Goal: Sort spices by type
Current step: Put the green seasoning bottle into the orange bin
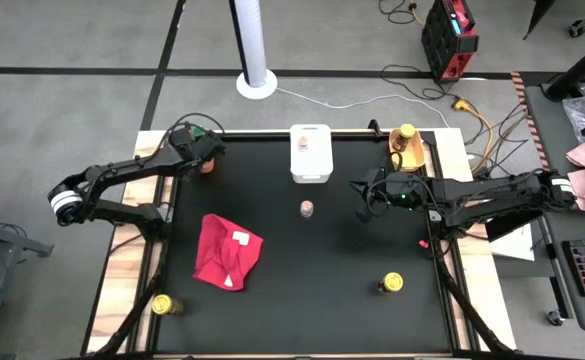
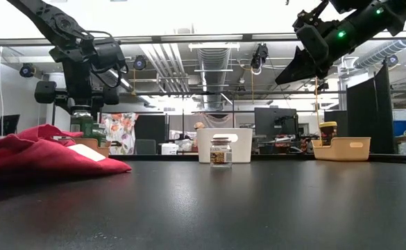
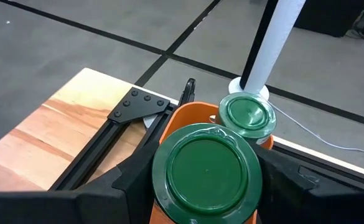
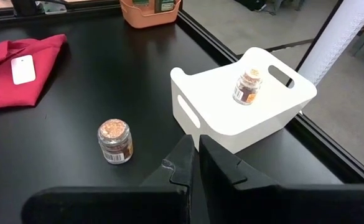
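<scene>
The left arm reached in from the table's left edge toward the far-left corner, its forearm angled up and inward in the high view. The left gripper (image 1: 204, 157) hung raised above the surface, pointing downward in the low view (image 2: 86, 118), and its two dark fingers (image 3: 132, 180) stood apart, clamped on either side of a green-lidded spice jar (image 3: 206, 171).

The right arm stretched in from the table's right edge, lying nearly level across the high view. The right gripper (image 1: 362, 197) was held high over the table's right-centre, tilted down and leftward in the low view (image 2: 289, 73), with its fingers (image 4: 185, 163) pressed together, holding nothing.
</scene>
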`<state>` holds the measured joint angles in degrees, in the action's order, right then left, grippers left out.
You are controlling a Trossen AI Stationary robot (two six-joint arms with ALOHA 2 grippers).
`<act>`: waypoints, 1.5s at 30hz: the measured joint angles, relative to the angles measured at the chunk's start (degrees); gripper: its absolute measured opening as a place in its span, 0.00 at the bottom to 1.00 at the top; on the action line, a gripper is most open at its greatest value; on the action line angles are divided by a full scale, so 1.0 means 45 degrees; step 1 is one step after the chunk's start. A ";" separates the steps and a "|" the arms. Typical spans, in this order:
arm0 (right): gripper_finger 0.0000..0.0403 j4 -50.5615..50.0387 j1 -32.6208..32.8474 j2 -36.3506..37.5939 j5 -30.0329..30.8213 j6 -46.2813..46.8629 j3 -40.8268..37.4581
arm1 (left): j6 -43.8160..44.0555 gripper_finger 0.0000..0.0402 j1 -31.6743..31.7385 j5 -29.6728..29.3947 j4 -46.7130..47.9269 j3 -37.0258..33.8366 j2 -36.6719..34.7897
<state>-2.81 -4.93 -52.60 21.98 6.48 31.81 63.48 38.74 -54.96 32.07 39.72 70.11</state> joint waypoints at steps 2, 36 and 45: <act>0.04 -0.0024 0.0002 0.0000 -0.0005 0.0015 0.0000 | 0.0000 0.49 0.0000 0.0000 0.0003 0.0001 0.0000; 0.04 -0.0400 0.0003 0.0000 -0.0008 -0.0015 -0.0005 | 0.0685 0.49 0.0083 0.0692 -0.0121 0.0001 0.1291; 0.04 -0.0393 -0.0001 0.0000 -0.0005 -0.0015 -0.0005 | 0.0801 0.56 0.0083 0.0665 -0.0131 0.0013 0.1423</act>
<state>-4.58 -4.93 -52.60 21.96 6.42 31.79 67.09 39.11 -51.96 31.48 39.78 76.51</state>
